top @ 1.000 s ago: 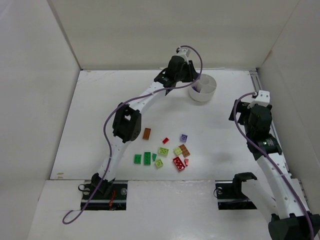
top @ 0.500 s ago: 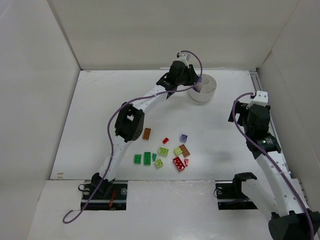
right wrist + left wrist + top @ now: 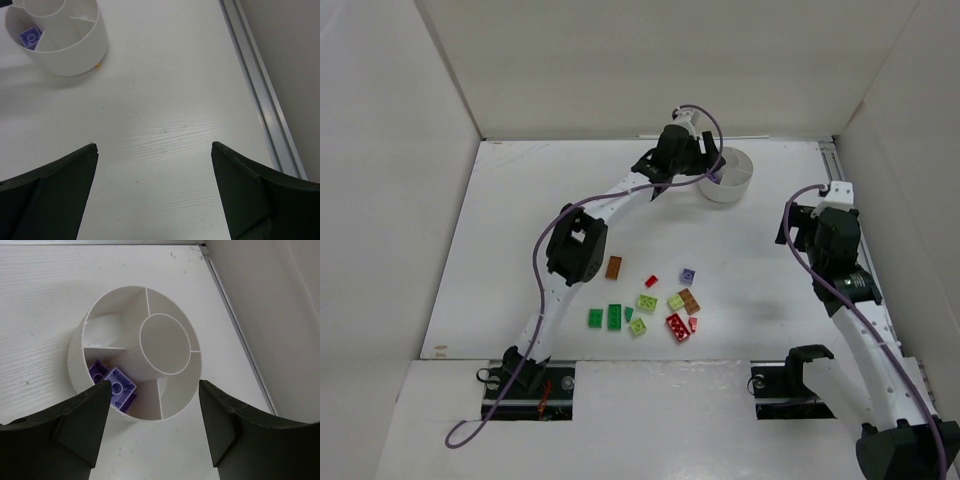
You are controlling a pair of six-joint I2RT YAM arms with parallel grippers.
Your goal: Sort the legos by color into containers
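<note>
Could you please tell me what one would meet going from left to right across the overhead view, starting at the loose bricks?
In order: small green brick → orange-brown brick → tiny red brick → loose purple brick → white dish → right arm.

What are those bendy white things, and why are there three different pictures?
They are two robot arms with pincer grippers. One picture looks down from above. The other two come from a camera on each wrist, so the dark shapes there are the fingers. The left gripper hangs open over a round white dish, where purple legos lie in one compartment. The right gripper is open too, holding nothing. More coloured legos lie loose on the table.
</note>
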